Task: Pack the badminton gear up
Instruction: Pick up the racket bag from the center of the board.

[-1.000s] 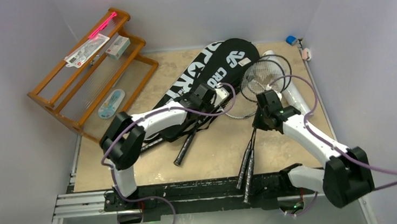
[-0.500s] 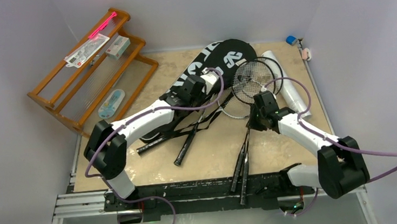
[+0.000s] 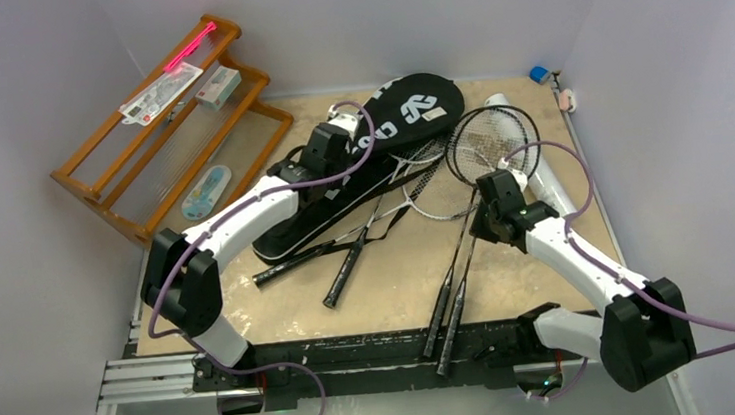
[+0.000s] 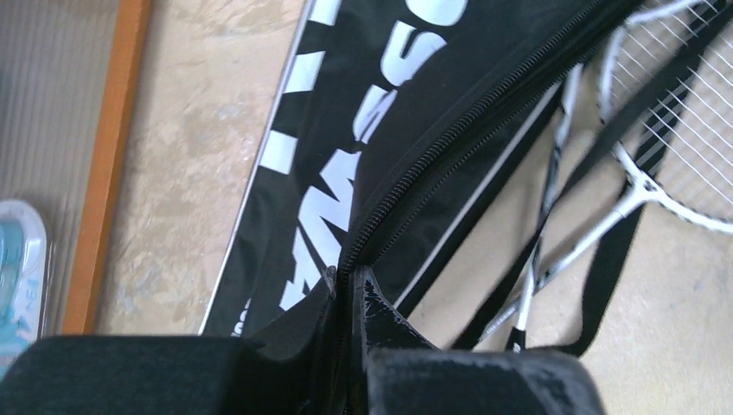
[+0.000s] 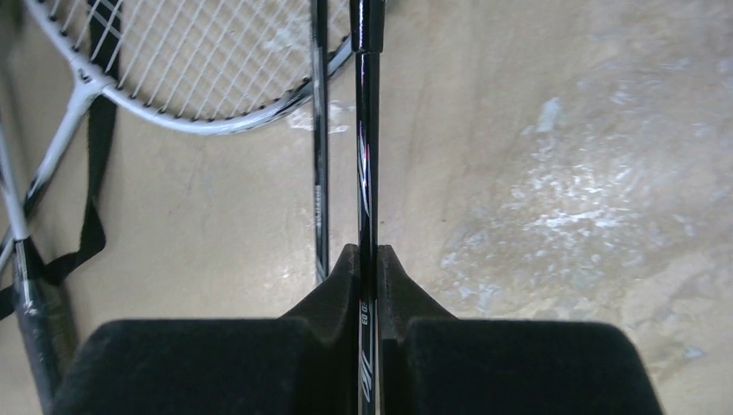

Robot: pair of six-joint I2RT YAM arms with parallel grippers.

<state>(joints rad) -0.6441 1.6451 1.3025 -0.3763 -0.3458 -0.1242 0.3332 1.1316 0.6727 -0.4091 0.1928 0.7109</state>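
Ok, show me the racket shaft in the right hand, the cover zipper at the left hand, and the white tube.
racket shaft [image 5: 364, 173]: right wrist view, bare middle of the shaft.
cover zipper [image 4: 406, 177]: left wrist view, the zipper teeth partway up.
white tube [image 3: 549, 184]: top view, its near half.

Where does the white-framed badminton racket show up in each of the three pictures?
Top external: the white-framed racket lies mid-table, head beside the black racket cover.
Left wrist: at the right edge.
Right wrist: upper left corner.
Shared landmark: the black strap by its throat.
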